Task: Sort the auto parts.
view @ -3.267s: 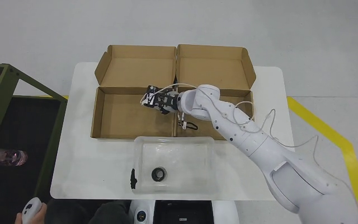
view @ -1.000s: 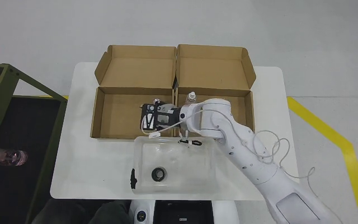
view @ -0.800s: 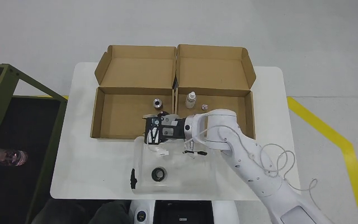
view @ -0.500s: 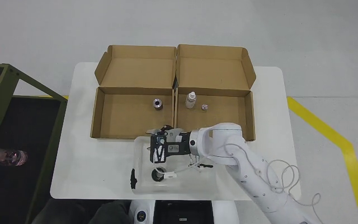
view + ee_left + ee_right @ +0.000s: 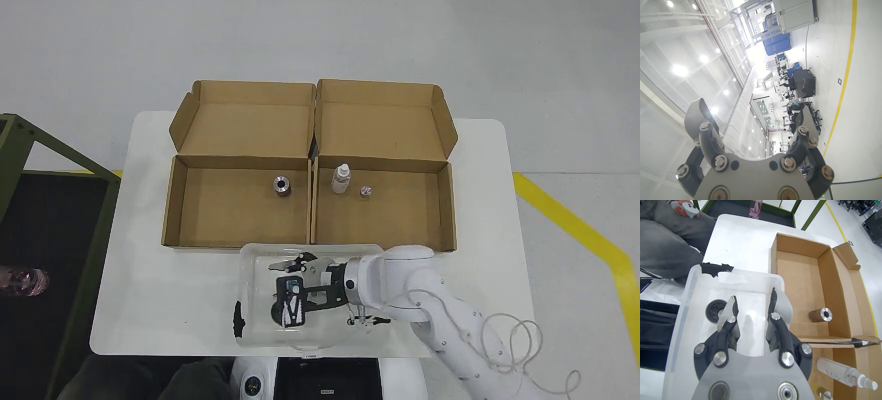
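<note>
My right gripper (image 5: 753,303) is open over the clear plastic bin (image 5: 734,274), well above its floor. A black bearing ring (image 5: 713,312) lies on the bin floor just outside one of the fingers (image 5: 734,307), not between them. From above, the right gripper (image 5: 288,300) sits at the bin's (image 5: 310,247) left part. A short metal cylinder (image 5: 280,184) rests in the left cardboard box (image 5: 215,205). The right box (image 5: 400,215) holds a white spray bottle (image 5: 342,178) and a small metal piece (image 5: 366,190). My left gripper (image 5: 750,109) is open, holds nothing, and points roughly level across the room.
Both boxes stand side by side behind the bin with their lids folded back. A scrap of black tape (image 5: 715,269) sticks to the bin's corner rim. Bare white table (image 5: 150,280) lies left of the bin and boxes.
The right arm drew back from the left box, leaving the cylinder there, and moved over the bin beside the bearing ring.
</note>
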Robot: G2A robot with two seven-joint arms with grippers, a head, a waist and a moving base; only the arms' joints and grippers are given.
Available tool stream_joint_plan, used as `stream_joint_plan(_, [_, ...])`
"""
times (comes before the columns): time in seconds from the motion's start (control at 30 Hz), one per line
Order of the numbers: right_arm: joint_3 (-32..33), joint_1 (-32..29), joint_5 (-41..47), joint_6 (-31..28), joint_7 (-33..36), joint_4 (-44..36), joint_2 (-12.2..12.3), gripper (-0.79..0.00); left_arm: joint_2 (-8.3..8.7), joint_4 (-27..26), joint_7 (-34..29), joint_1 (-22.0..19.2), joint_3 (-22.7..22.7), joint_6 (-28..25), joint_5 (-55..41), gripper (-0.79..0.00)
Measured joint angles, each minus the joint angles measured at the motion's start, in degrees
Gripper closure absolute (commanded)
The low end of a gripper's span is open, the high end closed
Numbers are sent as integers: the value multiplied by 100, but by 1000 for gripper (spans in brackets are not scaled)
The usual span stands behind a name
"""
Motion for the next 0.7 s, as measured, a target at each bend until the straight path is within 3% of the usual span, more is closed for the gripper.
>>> stream_joint_plan(0.7, [-331,-382,-595,-250,-121,53,197,-348,0,0,0,0,0,0,0,-785])
